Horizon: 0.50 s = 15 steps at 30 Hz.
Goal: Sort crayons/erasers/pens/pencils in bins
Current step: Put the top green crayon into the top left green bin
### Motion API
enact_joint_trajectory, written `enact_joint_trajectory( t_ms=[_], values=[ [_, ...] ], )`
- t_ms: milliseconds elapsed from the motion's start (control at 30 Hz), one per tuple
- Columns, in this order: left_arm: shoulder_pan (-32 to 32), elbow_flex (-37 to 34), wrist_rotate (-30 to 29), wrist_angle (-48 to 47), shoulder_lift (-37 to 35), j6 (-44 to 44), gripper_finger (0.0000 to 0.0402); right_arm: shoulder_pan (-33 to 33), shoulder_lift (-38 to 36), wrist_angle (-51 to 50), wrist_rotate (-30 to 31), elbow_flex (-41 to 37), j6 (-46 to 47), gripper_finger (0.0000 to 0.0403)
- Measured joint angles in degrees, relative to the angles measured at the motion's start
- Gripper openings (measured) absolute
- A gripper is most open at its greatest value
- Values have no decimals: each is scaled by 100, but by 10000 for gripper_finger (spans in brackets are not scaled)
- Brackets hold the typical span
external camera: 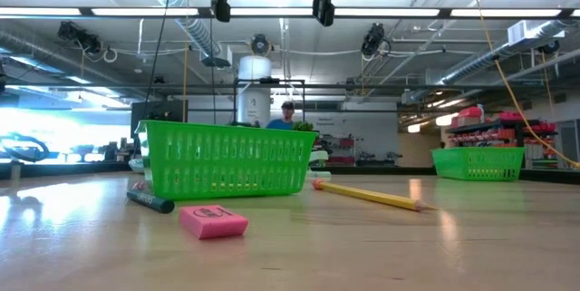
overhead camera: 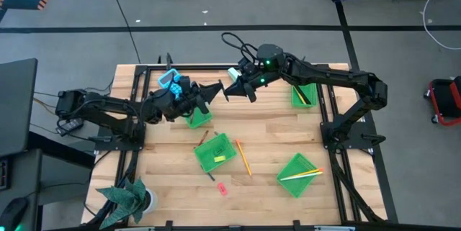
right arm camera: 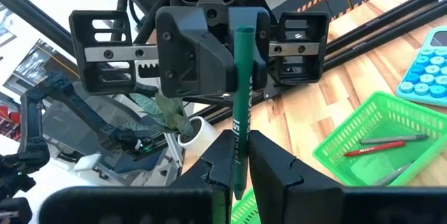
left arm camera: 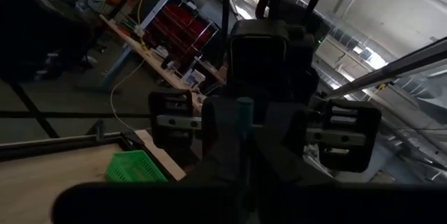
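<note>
I see both hands meeting nose to nose above the back middle of the worktop (overhead camera: 274, 127), the left hand (overhead camera: 215, 91) and right hand (overhead camera: 234, 89) both pinched on one green stick (right arm camera: 242, 105), so nothing passes between them. Right under the left hand sits a bin (overhead camera: 199, 118); the calculator (overhead camera: 169, 80) lies behind that arm. The right arm spans over the back-right bin (overhead camera: 303, 94), blocking a drop from above. The open lane I read is the bare wood between the centre bin (overhead camera: 215, 152) and the front-right bin (overhead camera: 299, 175), though an orange pencil (overhead camera: 243, 157) lies beside the centre bin. Near the front edge a pink eraser (overhead camera: 222, 188) and a dark pen (external camera: 149, 201) lie loose. The plant (overhead camera: 130, 198) fills the front-left corner.
</note>
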Motion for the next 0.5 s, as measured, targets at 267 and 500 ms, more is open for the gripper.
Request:
enact_joint_trajectory(
  t_ms=[267,500],
  values=[
    [0,0,22,-4,0,-87,62,0,0,2,12,2,2,44],
    [0,0,26,-22,0,-93,60,0,0,-42,14,4,-28,44]
  ],
)
